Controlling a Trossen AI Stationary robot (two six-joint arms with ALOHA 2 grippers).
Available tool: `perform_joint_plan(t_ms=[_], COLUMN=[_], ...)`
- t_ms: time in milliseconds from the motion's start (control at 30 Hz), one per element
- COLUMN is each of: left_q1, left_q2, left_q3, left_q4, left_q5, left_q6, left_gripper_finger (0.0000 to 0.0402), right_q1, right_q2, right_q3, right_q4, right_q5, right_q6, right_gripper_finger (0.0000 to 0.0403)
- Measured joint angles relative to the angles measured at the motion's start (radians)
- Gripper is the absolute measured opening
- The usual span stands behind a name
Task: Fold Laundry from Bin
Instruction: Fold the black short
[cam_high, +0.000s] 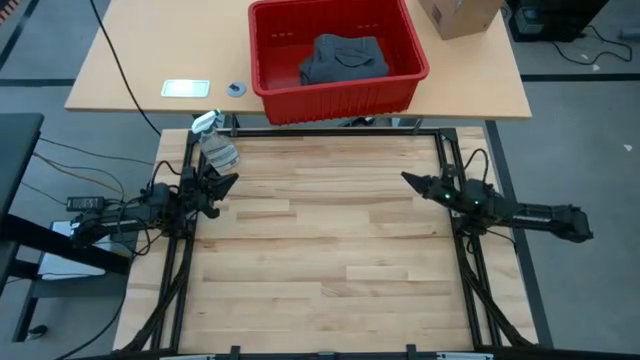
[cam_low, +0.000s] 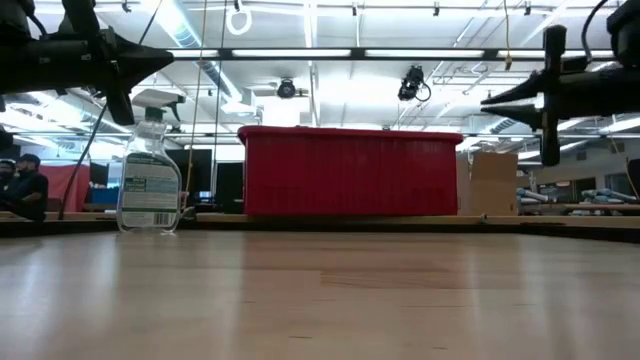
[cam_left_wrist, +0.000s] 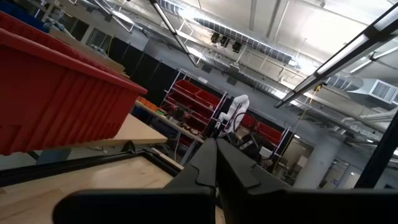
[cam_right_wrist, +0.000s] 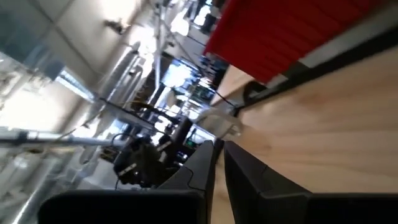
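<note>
The red bin (cam_high: 340, 95) stands on the far table, beyond the wooden work table; the low view shows its ribbed wall (cam_low: 350, 170). A dark grey garment (cam_high: 343, 58) lies crumpled inside it. No yellow, white or blue garment shows. My left gripper (cam_high: 232, 180) hovers shut and empty over the work table's left side, pointing right. My right gripper (cam_high: 405, 179) hovers slightly open and empty over the right side, pointing left. Both are well above the table top in the low view, the left (cam_low: 168, 60) and the right (cam_low: 485, 101).
A clear spray bottle (cam_high: 214, 148) stands at the work table's far left corner, close to my left gripper. A brown cardboard box (cam_high: 460, 15) sits right of the bin. A pale card (cam_high: 185, 88) and a small round thing (cam_high: 235, 88) lie left of the bin.
</note>
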Motion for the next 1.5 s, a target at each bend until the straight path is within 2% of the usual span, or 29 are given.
perform_joint_plan(t_ms=[167,367,533,633,767,933,1000,1100,1233,1300,1500], left_q1=[0.000,0.000,0.000,0.000,0.019,0.021,0.022,0.023,0.024,0.024,0.024], left_q2=[0.000,0.000,0.000,0.000,0.000,0.000,0.000,0.000,0.000,0.000,-0.001], left_q3=[0.000,0.000,0.000,0.000,0.000,0.000,0.000,0.000,0.011,0.015,0.016], left_q4=[0.000,0.000,0.000,0.000,0.019,0.121,0.141,0.176,0.169,0.188,0.216], left_q5=[0.000,0.000,0.000,-0.001,-0.075,-0.079,-0.079,-0.091,-0.274,-0.323,-0.333], left_q6=[0.000,0.000,0.000,0.009,0.154,-0.047,-0.052,-0.057,-0.248,-0.297,-0.275], left_gripper_finger=[0.0009,0.0009,0.0009,0.0009,0.0009,0.0009,0.0009,0.0009,0.0009,0.0009,0.0009], right_q1=[0.000,0.009,0.030,0.049,0.062,0.062,0.055,0.019,-0.035,-0.051,-0.110], right_q2=[0.096,0.230,0.386,0.500,0.671,0.871,0.939,1.014,1.072,1.089,1.103], right_q3=[0.000,0.051,0.179,0.266,0.387,0.566,0.635,0.737,0.866,0.919,1.025], right_q4=[0.052,0.109,0.106,0.106,0.103,0.102,0.100,-0.022,-0.297,-0.374,-0.523], right_q5=[0.004,-0.009,-0.003,0.040,0.075,0.079,0.109,0.156,0.160,0.152,0.160], right_q6=[0.145,0.148,0.104,0.060,0.055,-0.025,-0.058,-0.049,0.010,0.005,0.014], right_gripper_finger=[0.0045,0.0050,0.0061,0.0070,0.0092,0.0135,0.0153,0.0174,0.0185,0.0185,0.0185])
